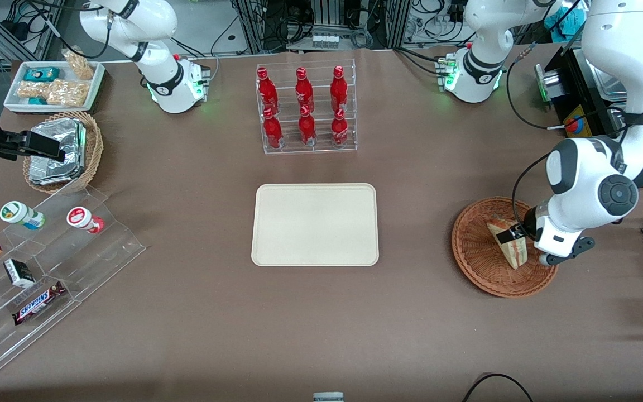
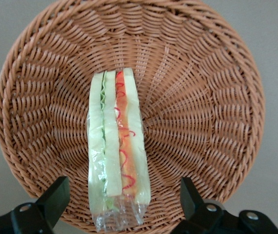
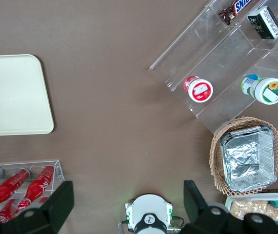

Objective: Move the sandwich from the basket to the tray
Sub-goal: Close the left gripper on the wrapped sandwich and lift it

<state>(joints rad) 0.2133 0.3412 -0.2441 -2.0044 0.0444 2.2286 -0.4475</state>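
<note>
The sandwich (image 1: 503, 241), a wrapped wedge of pale bread with red and green filling, lies in the reddish-brown wicker basket (image 1: 475, 262) toward the working arm's end of the table. My gripper (image 1: 514, 237) hangs just over the basket, open. In the left wrist view the sandwich (image 2: 117, 141) runs lengthwise between the two black fingers, and the gripper (image 2: 123, 189) straddles its wrapped end with a gap on each side. The basket's weave (image 2: 202, 112) surrounds it. The cream-beige tray (image 1: 315, 224) lies flat at the table's middle with nothing on it, and shows too in the right wrist view (image 3: 12, 95).
A clear rack of red bottles (image 1: 306, 109) stands farther from the camera than the tray. Toward the parked arm's end are a pale wicker basket of foil packets (image 1: 62, 149), a white snack dish (image 1: 53, 84) and a stepped acrylic shelf (image 1: 48, 262) with cups and bars.
</note>
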